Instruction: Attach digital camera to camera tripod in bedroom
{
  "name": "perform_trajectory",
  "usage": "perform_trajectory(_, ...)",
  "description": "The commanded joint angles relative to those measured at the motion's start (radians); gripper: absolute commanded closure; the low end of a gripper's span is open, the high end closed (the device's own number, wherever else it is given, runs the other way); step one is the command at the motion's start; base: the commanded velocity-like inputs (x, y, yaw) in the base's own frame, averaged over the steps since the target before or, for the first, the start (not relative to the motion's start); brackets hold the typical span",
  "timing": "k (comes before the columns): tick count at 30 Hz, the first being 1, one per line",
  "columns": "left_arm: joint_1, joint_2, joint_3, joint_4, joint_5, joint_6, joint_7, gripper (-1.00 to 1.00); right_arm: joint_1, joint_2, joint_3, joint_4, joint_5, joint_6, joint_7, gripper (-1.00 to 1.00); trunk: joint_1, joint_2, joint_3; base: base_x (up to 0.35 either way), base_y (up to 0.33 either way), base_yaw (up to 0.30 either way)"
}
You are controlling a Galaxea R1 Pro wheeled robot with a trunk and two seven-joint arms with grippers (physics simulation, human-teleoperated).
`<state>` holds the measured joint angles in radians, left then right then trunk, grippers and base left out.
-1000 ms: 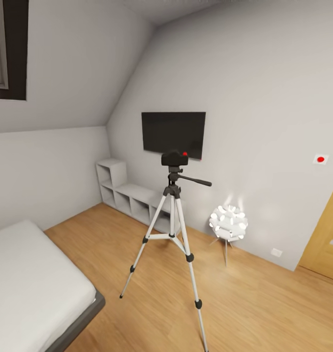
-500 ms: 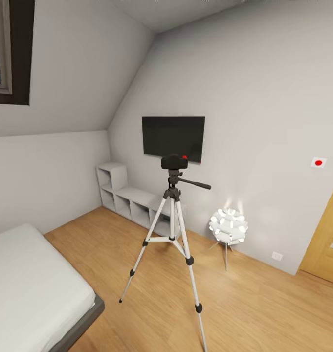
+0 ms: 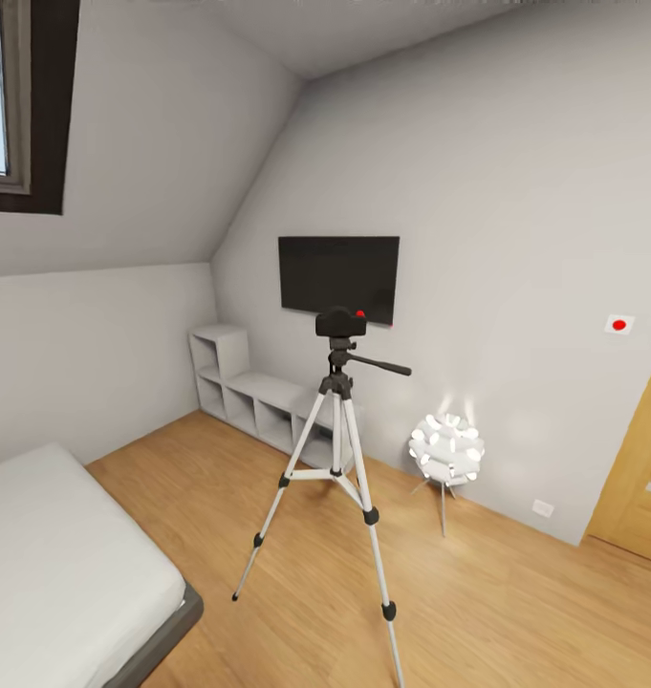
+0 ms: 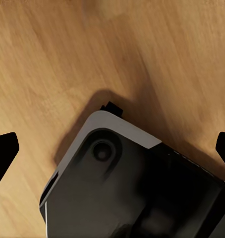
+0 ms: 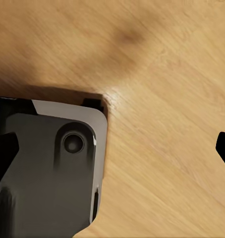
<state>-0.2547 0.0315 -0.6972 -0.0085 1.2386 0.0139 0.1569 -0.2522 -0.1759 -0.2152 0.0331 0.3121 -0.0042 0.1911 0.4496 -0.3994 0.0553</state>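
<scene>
The view has drawn back; the camera (image 3: 341, 322) sits on the tripod (image 3: 336, 459), apparently attached, both grippers spread wide, empty.

no readable words, numbers or brand names appear anywhere in these views. the nearest things to signs are a plain red dot on the digital camera (image 3: 341, 322), which sits on top of the camera tripod (image 3: 336, 459), and a small white wall plate (image 3: 619, 325) with a red dot, near the wooden door (image 3: 640, 473). the black wall screen (image 3: 338, 275) is blank, and the wrist views carry no lettering on the wood floor (image 4: 58, 59).
</scene>
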Motion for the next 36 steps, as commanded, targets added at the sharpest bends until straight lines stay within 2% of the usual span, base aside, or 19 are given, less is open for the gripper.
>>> perform_trajectory(1,0.0,0.0,-0.008,-0.001,0.007,0.001,0.004,-1.0,-0.001,-0.001,-0.009,0.002,0.008,0.0,0.002,-1.0,0.0,-0.001,0.001,0.0,0.0,0.0)
perform_trajectory(19,0.0,0.0,-0.008,-0.001,0.007,0.001,0.004,-1.0,0.0,0.002,-0.009,0.002,0.007,0.007,-0.008,-1.0,0.0,-0.001,0.03,0.0,0.0,0.0)
perform_trajectory(26,0.0,0.0,-0.008,-0.001,0.007,0.001,0.004,-1.0,0.032,0.021,-0.008,0.002,0.007,0.006,-0.087,-1.0,0.0,-0.001,0.042,0.0,0.0,0.0)
perform_trajectory(36,0.0,0.001,-0.008,-0.001,0.007,0.001,0.004,-1.0,0.043,0.03,-0.008,0.002,0.008,0.0,-0.107,-1.0,0.0,-0.001,0.058,0.0,0.0,0.0)
